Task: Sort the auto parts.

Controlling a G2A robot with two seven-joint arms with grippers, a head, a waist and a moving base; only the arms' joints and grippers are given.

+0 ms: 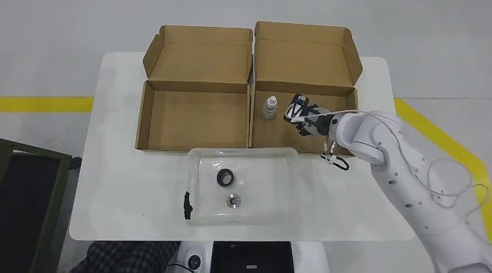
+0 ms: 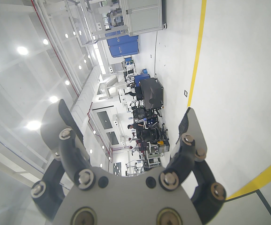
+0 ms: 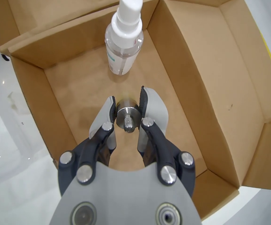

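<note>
My right gripper (image 3: 126, 108) is shut on a small metal part with a threaded stud (image 3: 125, 117), held above the floor of the right cardboard box (image 3: 219, 76). In the top view the right gripper (image 1: 298, 111) hangs inside that right box (image 1: 350, 100). A clear spray bottle (image 3: 124, 36) with a white cap stands upright in the same box, beyond the held part; the bottle (image 1: 269, 107) is near the box's left wall. A clear plastic tray (image 1: 198, 196) in front holds a black ring (image 1: 225, 177) and a metal disc part (image 1: 232, 201). My left gripper (image 2: 126, 115) is open, pointing into the room.
An empty left cardboard box (image 1: 196, 119) sits beside the right one, both with lids folded back. A small black piece (image 1: 185, 206) lies at the tray's left edge. The white table (image 1: 115, 181) has bare room to the left and front.
</note>
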